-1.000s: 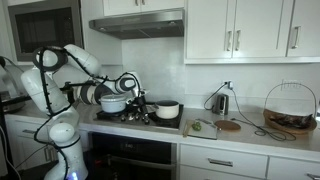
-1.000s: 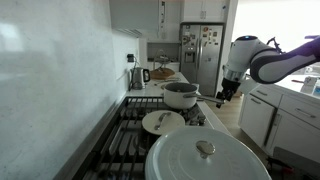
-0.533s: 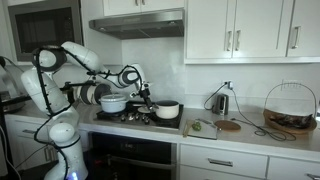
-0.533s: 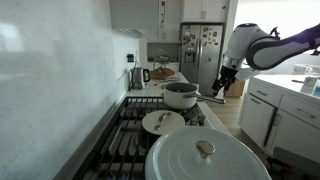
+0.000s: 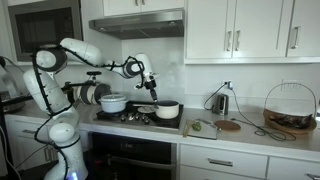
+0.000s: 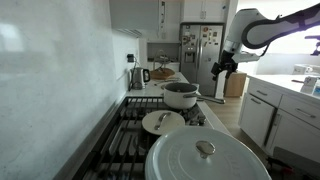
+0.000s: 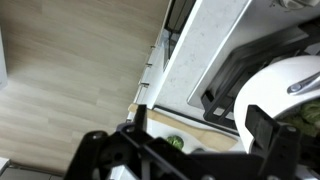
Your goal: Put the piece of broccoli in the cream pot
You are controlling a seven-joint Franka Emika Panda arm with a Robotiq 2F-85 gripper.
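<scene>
The piece of broccoli (image 7: 175,142) is a small green lump lying on a white cutting board (image 7: 205,125), seen low in the wrist view between my fingers. The cream pot (image 5: 168,110) stands at the stove's edge nearest that board, and it shows in the other views too: cream pot (image 6: 181,95), cream pot (image 7: 280,90). My gripper (image 5: 150,86) hangs in the air above and a little to the side of the pot. It is open and empty, as the gripper (image 7: 202,118) shows in the wrist view. Against the fridge, the gripper (image 6: 222,66) sits high.
A white lidded pot (image 5: 113,102) sits on the stove beside the arm. A loose lid (image 6: 163,122) lies on the grates and a large white lid (image 6: 205,160) fills the foreground. A kettle (image 5: 220,101) and a wire basket (image 5: 290,108) stand on the counter beyond the board.
The arm has lifted and swung from low over the stove towards the cream pot and the counter. The jaws stayed open and empty.
</scene>
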